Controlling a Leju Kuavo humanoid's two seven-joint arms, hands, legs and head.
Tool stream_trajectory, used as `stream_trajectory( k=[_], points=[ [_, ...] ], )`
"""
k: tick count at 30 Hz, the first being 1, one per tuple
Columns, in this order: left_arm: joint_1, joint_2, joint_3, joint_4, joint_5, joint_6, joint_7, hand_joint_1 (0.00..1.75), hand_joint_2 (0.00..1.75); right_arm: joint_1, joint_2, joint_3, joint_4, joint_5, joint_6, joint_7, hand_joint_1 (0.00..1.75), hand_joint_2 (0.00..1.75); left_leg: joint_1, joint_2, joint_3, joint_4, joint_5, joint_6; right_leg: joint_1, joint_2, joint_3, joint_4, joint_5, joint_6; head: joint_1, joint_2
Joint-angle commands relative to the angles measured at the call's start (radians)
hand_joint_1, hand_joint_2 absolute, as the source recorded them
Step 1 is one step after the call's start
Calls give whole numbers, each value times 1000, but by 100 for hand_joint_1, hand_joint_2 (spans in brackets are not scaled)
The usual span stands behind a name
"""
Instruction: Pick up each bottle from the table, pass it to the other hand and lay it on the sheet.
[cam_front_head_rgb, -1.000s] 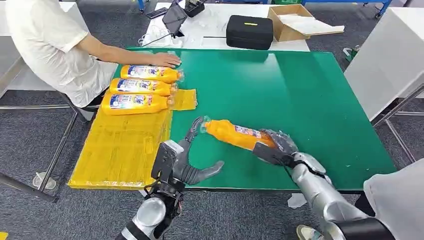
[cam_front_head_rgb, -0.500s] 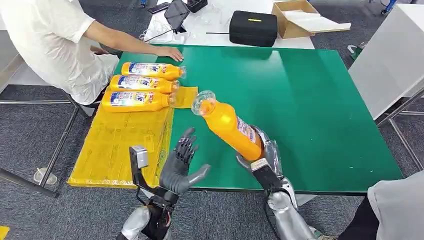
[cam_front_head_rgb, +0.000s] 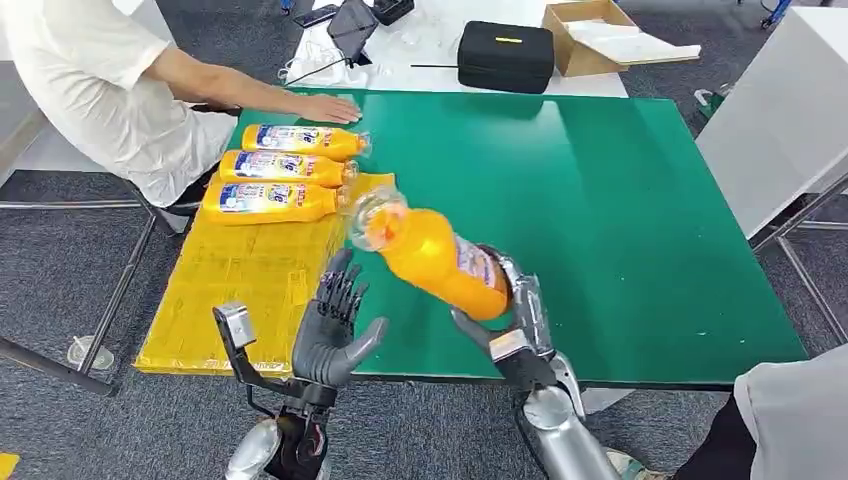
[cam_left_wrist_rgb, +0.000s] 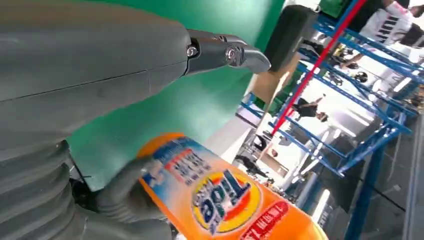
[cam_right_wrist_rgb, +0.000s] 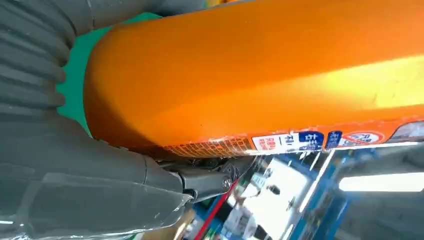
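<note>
My right hand (cam_front_head_rgb: 515, 320) grips the base of an orange bottle (cam_front_head_rgb: 432, 258) and holds it above the green table (cam_front_head_rgb: 620, 200), its clear cap end tilted up and toward my left. The same orange bottle (cam_right_wrist_rgb: 260, 75) fills the right wrist view, and its label side (cam_left_wrist_rgb: 225, 200) shows close in the left wrist view. My left hand (cam_front_head_rgb: 335, 325) is raised just left of the bottle, fingers spread, holding nothing and not touching it. Three more orange bottles (cam_front_head_rgb: 285, 170) lie side by side on the far end of the yellow sheet (cam_front_head_rgb: 245, 290).
A person in a white shirt (cam_front_head_rgb: 90, 80) sits at the table's far left corner with a hand (cam_front_head_rgb: 330, 106) flat on the table near the laid bottles. Behind the table lie a black case (cam_front_head_rgb: 505, 57), a cardboard box (cam_front_head_rgb: 600, 35) and a tablet (cam_front_head_rgb: 350, 30).
My right hand has lifted the bottle off the table and swung it leftward toward my left hand. My left hand has moved sideways with fingers spread. The camera shifted slightly.
</note>
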Motion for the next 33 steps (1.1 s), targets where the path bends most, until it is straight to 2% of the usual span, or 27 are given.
stream_trajectory(
  k=[1, 9, 18, 20, 21, 26, 33],
  points=[
    [-65, 29, -55, -1, -71, -27, -59, 0, 175, -141, 30, 120, 284, 22, 118, 28, 175, 175, 0, 3, 2, 0, -1, 0, 1, 3, 2, -1, 0, -1, 0, 0],
    [-79, 24, -83, 24, -96, -66, -90, 0, 175, -195, 22, 153, 339, 34, 175, 58, 175, 175, 0, 3, 4, 0, -2, 0, 0, 3, 3, 0, -1, -2, 0, 0],
    [-90, 18, -77, 44, -77, -88, -81, 0, 175, -212, 23, 175, 336, 59, 176, 69, 175, 175, 0, 0, 1, 0, 0, 0, 0, 1, 1, 0, 0, -1, 0, 0],
    [-92, 16, -76, 50, -69, -93, -72, 0, 175, -214, 21, 181, 334, 64, 175, 70, 175, 175, 1, 2, 5, 0, -2, 0, 1, 2, 4, 0, -1, -3, 0, 0],
    [-97, 11, -72, 64, -54, -95, -52, 0, 175, -220, 19, 194, 333, 87, 157, 78, 175, 175, 0, 0, 1, 0, 0, 0, 0, 1, 1, 0, 0, -1, 0, 0],
    [-120, -9, -59, 114, -16, -84, 2, 0, 175, -235, 22, 234, 321, 153, 108, 109, 175, 175, 0, 1, 1, 0, 0, 0, 0, 1, 0, 0, 0, -1, 0, 0],
    [-147, -26, -32, 91, -58, 35, 6, 0, 175, -244, 28, 266, 307, 187, 76, 133, 175, 175, 0, 1, 1, 0, -1, 0, 0, 1, 0, 0, 0, -1, 0, 0]
  ],
)
